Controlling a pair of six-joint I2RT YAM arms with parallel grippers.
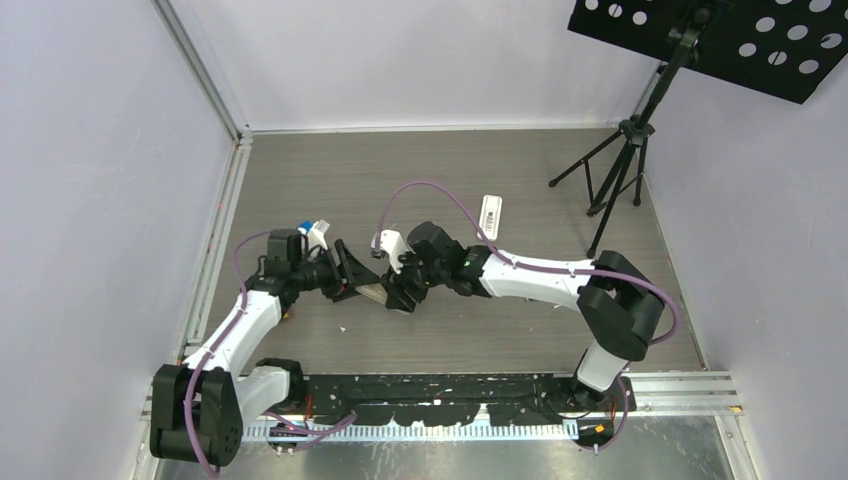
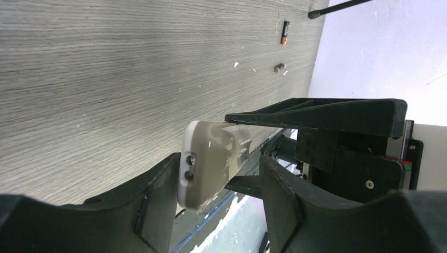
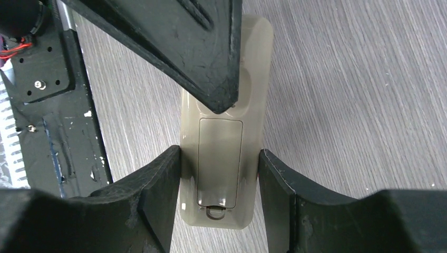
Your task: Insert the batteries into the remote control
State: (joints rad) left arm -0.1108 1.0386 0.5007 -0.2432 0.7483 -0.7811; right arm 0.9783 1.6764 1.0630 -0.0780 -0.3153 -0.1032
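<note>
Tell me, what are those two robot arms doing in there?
Both arms reach to the middle of the table, to one grey-tan bar with a closed little hatch on its back. The right gripper is pinching its sides. The left gripper has its fingers around one end, but I can't tell whether it is gripping. A white remote lies farther back with nothing touching it, and a battery lies loose on the table.

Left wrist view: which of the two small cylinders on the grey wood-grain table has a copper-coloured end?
The longer black battery, farthest up the picture; the other cylinder is short and plain grey.
</note>
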